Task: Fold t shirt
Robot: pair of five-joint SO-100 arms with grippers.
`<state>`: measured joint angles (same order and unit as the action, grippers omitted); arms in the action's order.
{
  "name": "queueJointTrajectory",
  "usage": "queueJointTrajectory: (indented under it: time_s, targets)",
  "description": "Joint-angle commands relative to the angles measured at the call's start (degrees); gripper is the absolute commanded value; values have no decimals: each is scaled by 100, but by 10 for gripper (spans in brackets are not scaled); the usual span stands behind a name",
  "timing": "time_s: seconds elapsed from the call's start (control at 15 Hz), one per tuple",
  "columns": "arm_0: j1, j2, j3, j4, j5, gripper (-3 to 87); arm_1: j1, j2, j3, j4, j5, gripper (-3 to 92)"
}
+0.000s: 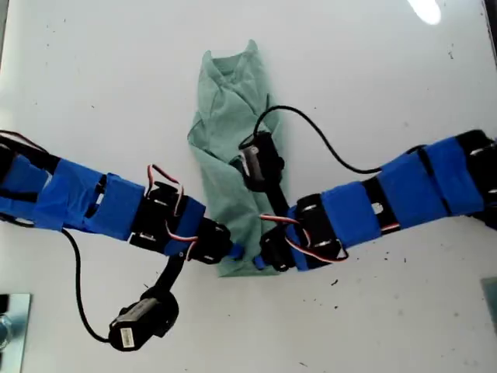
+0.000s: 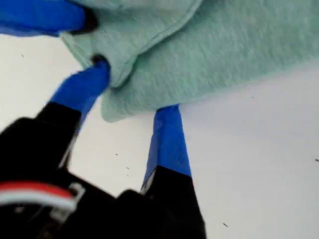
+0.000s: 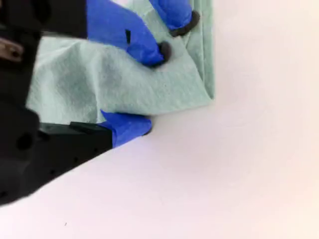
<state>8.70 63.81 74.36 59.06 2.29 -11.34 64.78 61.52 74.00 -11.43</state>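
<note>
The t shirt (image 1: 225, 132) is pale green and lies on the white table as a narrow lengthwise strip, collar end far, hem near. Both grippers meet at the near hem. My first gripper (image 1: 262, 260), on the arm from the exterior view's right, is open astride one hem corner (image 2: 133, 84): one fingertip (image 2: 99, 62) rests on a fold, the other meets the cloth edge. My second gripper (image 1: 234, 252), on the arm from the exterior view's left, is open astride the other corner (image 3: 153, 88), one finger (image 3: 149, 50) on the t shirt (image 3: 99, 74), the other at its edge.
The first arm's wrist camera (image 1: 260, 159) hangs over the middle of the shirt with a looping black cable (image 1: 326, 140). The second arm's camera (image 1: 144, 318) sits over the table (image 1: 388, 326) near the front. A metal piece (image 1: 12, 326) shows at the exterior view's lower left corner.
</note>
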Motion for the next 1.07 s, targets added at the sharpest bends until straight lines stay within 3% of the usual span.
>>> queueJointTrajectory:
  time_s: [0.0, 0.27, 0.4, 0.67, 0.87, 1.0]
  targets:
    - [53, -9, -211, 18, 132, -2, -105, -70, -167, 9, -97, -4]
    - [334, 18, -1204, 185, 536, -2, -290, 765, -378, 70, -853, -4]
    - [606, 132, -1925, 396, 738, -2, -554, 1046, -949, 519, -1125, -4]
    - [1134, 475, -1898, 378, 642, -2, -1020, 1740, -835, 360, -1380, -4]
    - [984, 659, -1828, 431, 563, -2, -615, 2057, -738, 316, -1696, -4]
    - [457, 1107, -1784, 677, 1090, -2, -9, 2232, -686, 316, -2145, -4]
